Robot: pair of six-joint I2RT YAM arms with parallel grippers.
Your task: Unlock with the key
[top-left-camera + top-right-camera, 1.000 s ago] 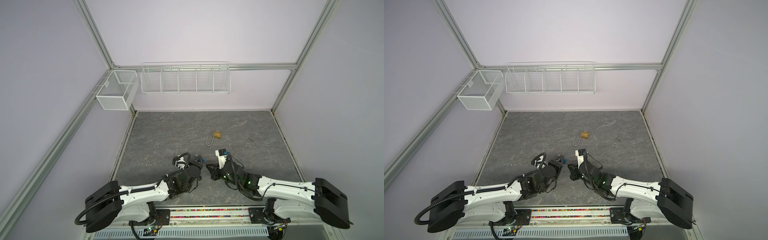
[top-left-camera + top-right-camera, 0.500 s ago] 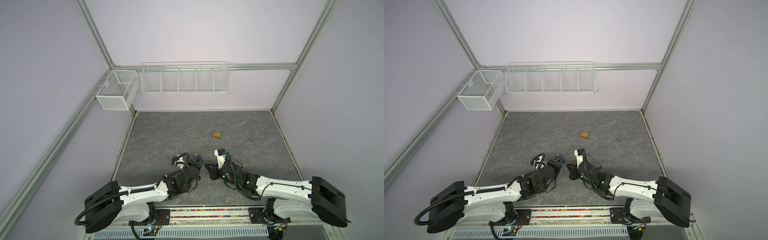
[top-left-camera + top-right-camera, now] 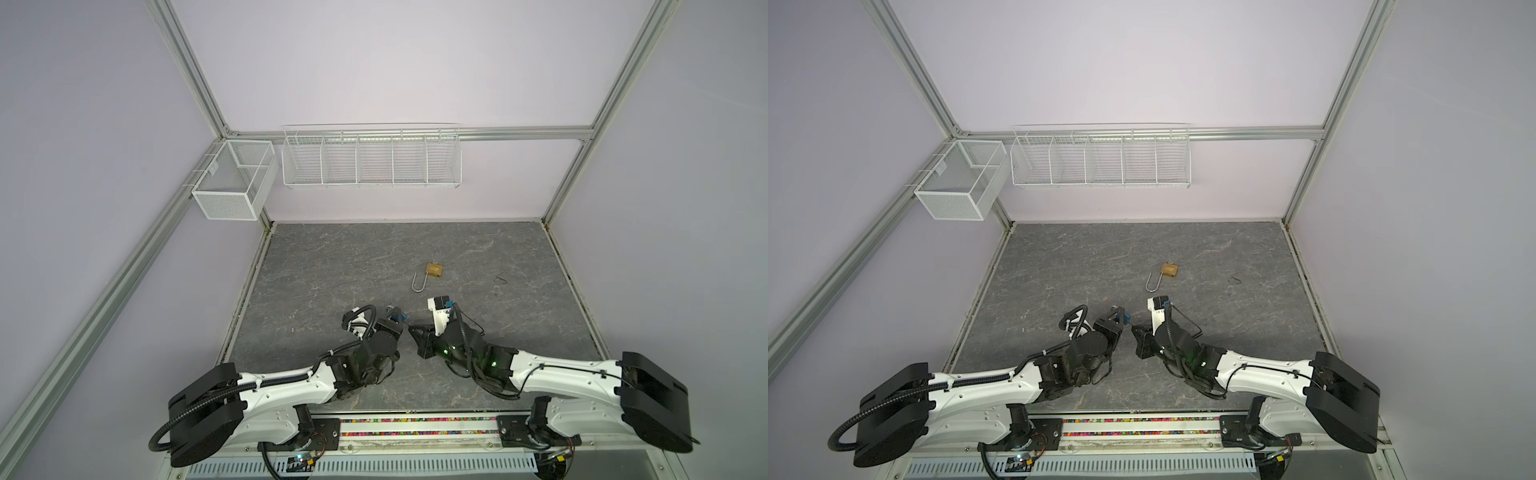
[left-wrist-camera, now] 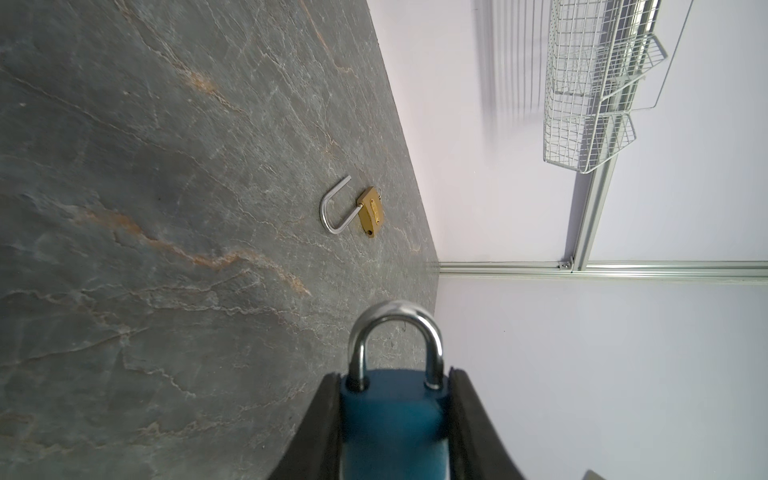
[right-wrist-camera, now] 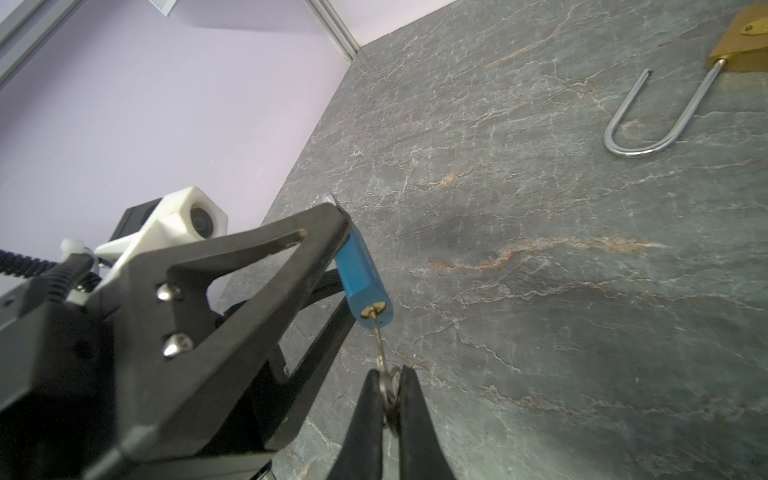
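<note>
Looking at the right wrist view, the key [image 5: 379, 336] sits nose-in at the keyhole [image 5: 371, 311] in the bottom end of the blue padlock [image 5: 361, 282], centre of the frame. The padlock body slants from upper left down to lower right. The key's shaft carries on from it to the right fingers [image 5: 365, 415] at the bottom edge, almost one line with a slight kink at the keyhole. Those fingers are pinched nearly flat on the key's ring end.

The left fingers [image 5: 307, 266] clamp the padlock's body from both sides, spread only by its width, apparently clear of the bench [image 5: 540, 291]. In the left wrist view, lower middle, the shackle [image 4: 395, 320] has both legs down in the body, so I'd call it locked.

Next, by my read, comes a twist about that shared line from the right arm. A brass padlock [image 5: 739, 37], shackle swung out, lies well apart at upper right.
</note>
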